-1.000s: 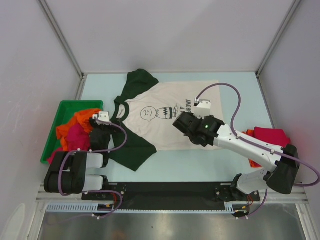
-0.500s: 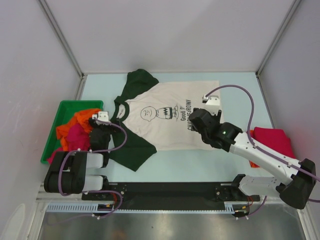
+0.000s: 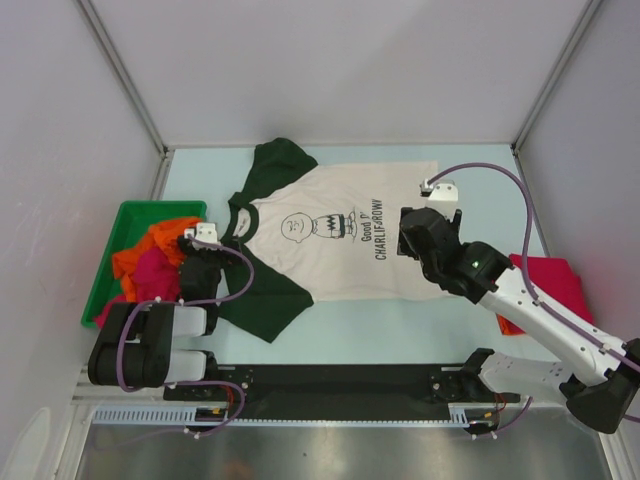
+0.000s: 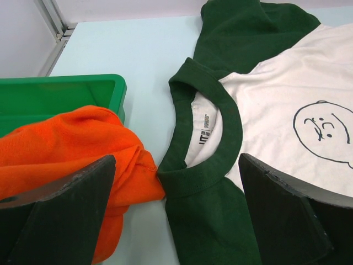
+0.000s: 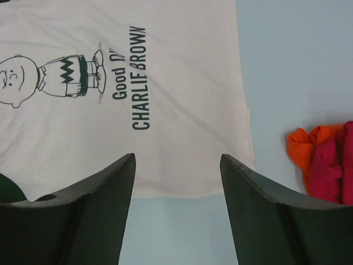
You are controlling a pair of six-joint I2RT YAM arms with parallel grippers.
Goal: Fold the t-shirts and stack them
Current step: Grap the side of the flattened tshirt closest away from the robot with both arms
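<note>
The right arm has swung off the print and out toward the right edge of the table, and its gripper (image 3: 412, 238) is now hovering over the hem end of the cream tee (image 3: 300, 265), jaws standing fairly wide with nothing between them. The tee is lying flat and face up mid-table, collar toward the bin (image 3: 130, 212), hem toward the folded crimson tee (image 3: 555, 280) at the right edge. The left gripper (image 4: 176, 160) is waiting wide and empty by the collar, beside the orange tee (image 4: 66, 143) spilling from the bin. By the look of it, the first fold is just starting; next, the right gripper should be dropping to pinch the hem corner.
</note>
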